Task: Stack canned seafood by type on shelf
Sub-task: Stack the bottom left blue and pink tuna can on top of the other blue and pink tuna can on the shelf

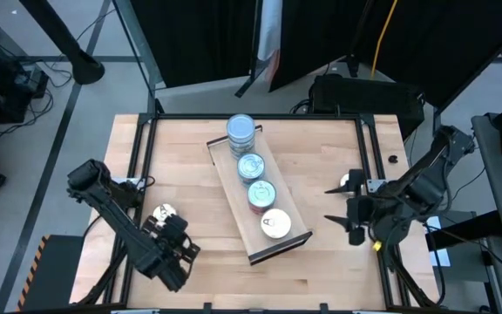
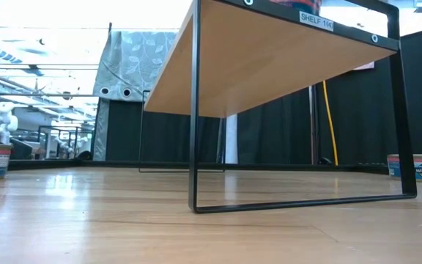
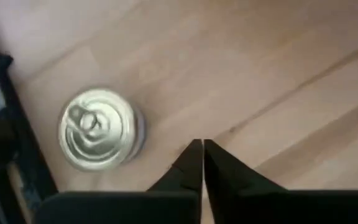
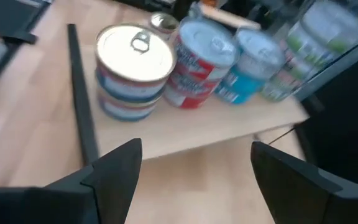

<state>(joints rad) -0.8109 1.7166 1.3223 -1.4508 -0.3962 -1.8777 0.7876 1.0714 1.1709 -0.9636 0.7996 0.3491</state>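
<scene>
The tin [image 3: 98, 129] you want sits loose on the table [image 1: 321, 279], just beside the left gripper [image 3: 202, 149], w/ its silver pull-tab top facing up. That gripper's fingers are pinched together on nothing, so you need to spread them before you go in.

Handling, judged by looks: small, rigid metal, prob. moderately heavy for its size, smooth round wall that can slip. Take it across the side wall, fingers on opposite sides, low enough to clear the rim. Avoid the tab.

Further out, the shelf [image 1: 296, 242] runs diagonally mid-table w/ four stacks of tins [image 1: 257, 185] in a row; the cream-top stack [image 4: 133, 68] sits at its near end. Right gripper [image 4: 191, 158] hangs spread wide and empty, near that end.
</scene>
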